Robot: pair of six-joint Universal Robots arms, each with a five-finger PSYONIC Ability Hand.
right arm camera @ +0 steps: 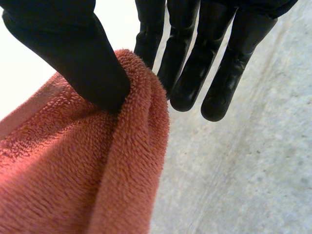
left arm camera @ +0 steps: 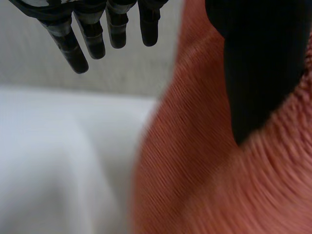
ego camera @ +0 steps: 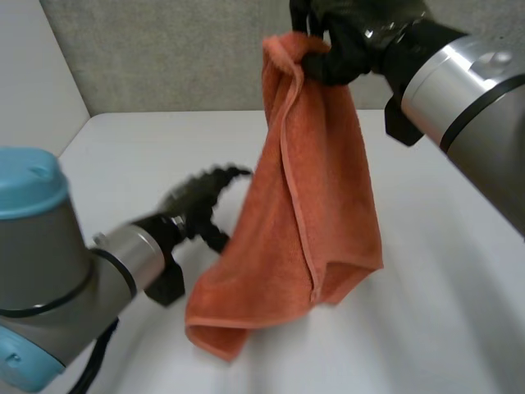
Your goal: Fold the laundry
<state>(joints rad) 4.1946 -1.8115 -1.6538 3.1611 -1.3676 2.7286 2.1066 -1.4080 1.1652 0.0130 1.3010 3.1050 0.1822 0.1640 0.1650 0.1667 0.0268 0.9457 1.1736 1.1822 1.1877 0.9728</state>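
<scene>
while the right hand (ego camera: 353, 41) pinches a corner of the orange towel (ego camera: 316, 189) at the frame's top centre, the left hand (ego camera: 197, 201), fingers slack at centre left, should catch a hanging lower corner, then spread it.

place: robot lab bench | signs: white table (ego camera: 443, 328) — grey panel wall (ego camera: 164, 57) behind it

The towel (ego camera: 316, 180) seemingly hides left robot hand's (ego camera: 193, 205) thumb tip.
</scene>
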